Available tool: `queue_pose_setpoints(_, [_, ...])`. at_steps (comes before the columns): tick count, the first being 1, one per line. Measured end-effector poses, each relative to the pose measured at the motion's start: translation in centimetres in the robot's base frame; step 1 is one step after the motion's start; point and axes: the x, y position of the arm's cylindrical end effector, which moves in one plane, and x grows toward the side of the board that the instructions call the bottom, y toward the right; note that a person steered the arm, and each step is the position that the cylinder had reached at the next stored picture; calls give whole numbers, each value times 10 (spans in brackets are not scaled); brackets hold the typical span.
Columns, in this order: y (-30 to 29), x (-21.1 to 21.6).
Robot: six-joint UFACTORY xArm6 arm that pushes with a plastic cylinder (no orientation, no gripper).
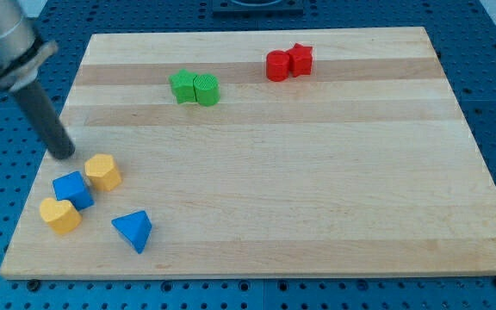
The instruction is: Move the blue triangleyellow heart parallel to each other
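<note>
Nearest the view's bottom, the blue triangle [133, 230] lies on the table [317, 189], just right of the yellow heart [59, 215]. My tip [63, 154] rests behind the blue cube [73, 189], left of the yellow hexagonal block [103, 172]. No fingers exist.

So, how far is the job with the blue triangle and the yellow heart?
Nothing looks done yet: the blue triangle and the yellow heart lie apart at the board's lower left. My tip rests behind the cluster, left of the yellow block, touching nothing. Lining up the two blocks is still left.
</note>
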Motion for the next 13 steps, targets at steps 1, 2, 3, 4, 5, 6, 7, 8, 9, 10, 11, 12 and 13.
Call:
queue_pose_setpoints(1, [-6,50])
queue_pose_setpoints(2, [-6,59])
queue_pose_setpoints(3, [-6,75])
queue_pose_setpoints(4, [-2,88])
queue_pose_setpoints(5, [41,86])
queue_pose_setpoints(6, [86,66])
queue_pose_setpoints(7, [77,84])
queue_pose_setpoints(8, [66,126])
queue_pose_setpoints(9, [77,134])
queue_pose_setpoints(10, [121,115])
queue_pose_setpoints(11, [169,83])
queue_pose_setpoints(12, [197,37])
queue_pose_setpoints(13, [202,67])
